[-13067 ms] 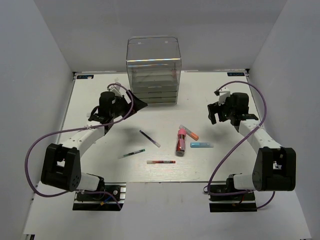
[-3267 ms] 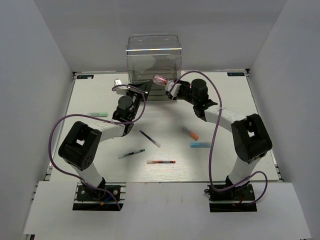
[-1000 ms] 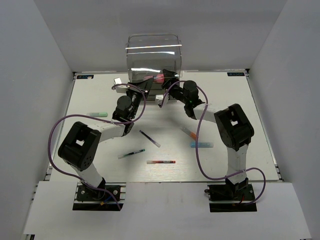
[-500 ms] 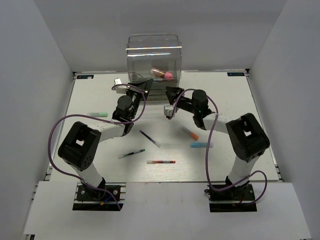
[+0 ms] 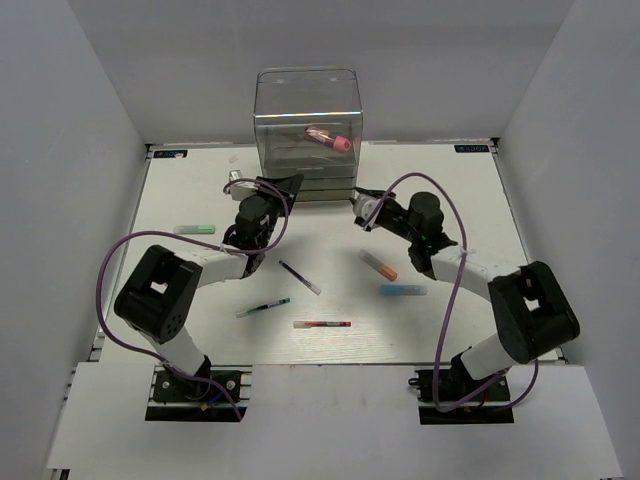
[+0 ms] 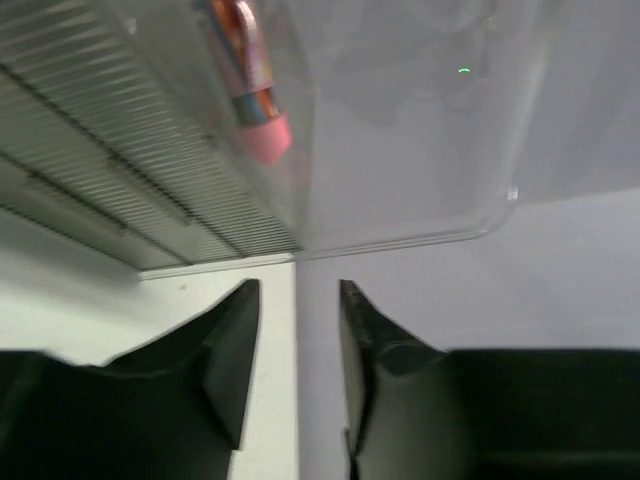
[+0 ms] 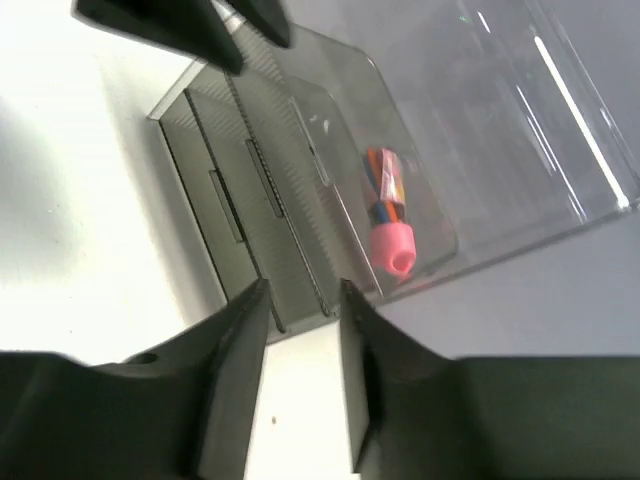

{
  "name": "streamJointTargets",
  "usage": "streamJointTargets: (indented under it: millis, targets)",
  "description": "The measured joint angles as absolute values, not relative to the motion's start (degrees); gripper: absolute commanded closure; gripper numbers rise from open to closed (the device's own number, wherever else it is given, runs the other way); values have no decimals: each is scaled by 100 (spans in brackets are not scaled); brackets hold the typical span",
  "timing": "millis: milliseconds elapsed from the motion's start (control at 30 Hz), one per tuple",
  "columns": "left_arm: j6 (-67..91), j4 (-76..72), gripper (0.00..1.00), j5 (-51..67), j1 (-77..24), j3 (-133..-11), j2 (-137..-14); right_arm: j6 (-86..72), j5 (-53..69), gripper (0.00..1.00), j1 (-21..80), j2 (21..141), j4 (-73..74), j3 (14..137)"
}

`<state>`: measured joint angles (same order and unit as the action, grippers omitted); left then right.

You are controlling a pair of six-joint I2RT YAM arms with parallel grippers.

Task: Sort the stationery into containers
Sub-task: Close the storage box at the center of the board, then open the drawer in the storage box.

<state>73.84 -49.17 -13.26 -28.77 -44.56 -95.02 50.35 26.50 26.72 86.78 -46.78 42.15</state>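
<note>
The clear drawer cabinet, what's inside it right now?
One fat red tube with a pink cap lies in the upper section of the clear cabinet. The ribbed lower drawers hide whatever they hold.

The clear cabinet stands at the far middle of the table; the red pink-capped tube lies tilted inside its upper part, cap to the right. The left gripper sits at the cabinet's near-left corner and the right gripper is near its near-right corner. On the table lie the green marker at left, the dark/white pen, green/black pen and red/black pen in the middle, and the orange marker and light-blue marker at right, none touching another.
</note>
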Motion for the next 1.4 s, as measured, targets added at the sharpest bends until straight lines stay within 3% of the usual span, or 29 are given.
streamJointTargets:
  millis: [100,200,267,300,400,567,633,867,1133,1400]
  targets:
    - [7441,-4578,48,-1391,-2877,-4447,-9498,4545,2541,56,2582,8403,-4436,4152]
    - [7474,-4394,58,-1433,-2877,-4449,-9500,4060,2458,62,2506,8246,-4160,4051]
    - [7478,-4333,69,-1446,-2877,-4464,-9529,3747,2434,72,2445,8213,-3922,4027]
    - [7483,-4324,74,-1452,-2877,-4493,-9581,3588,2436,87,2410,8211,-3798,4027]
    - [7485,-4316,85,-1461,-2877,-4696,-9863,3157,2480,100,2296,8208,-3430,4027]
    - [7485,-4300,80,-1481,-2877,-5059,-10503,2628,2665,95,2121,8191,-2993,3994]
    - [7476,-4254,68,-1498,-2877,-5205,-10746,2499,2733,94,2064,8149,-2912,3918]
    - [7494,-4069,55,-1621,-2877,-5695,-11264,2340,2834,91,1925,8064,-2792,3771]
    - [7489,-4007,55,-1791,-2860,-6134,-11509,2309,2869,91,1769,8016,-2797,3691]
    - [7502,-4139,67,-1874,-2869,-6202,-11767,2311,2873,91,1653,7983,-2707,3616]
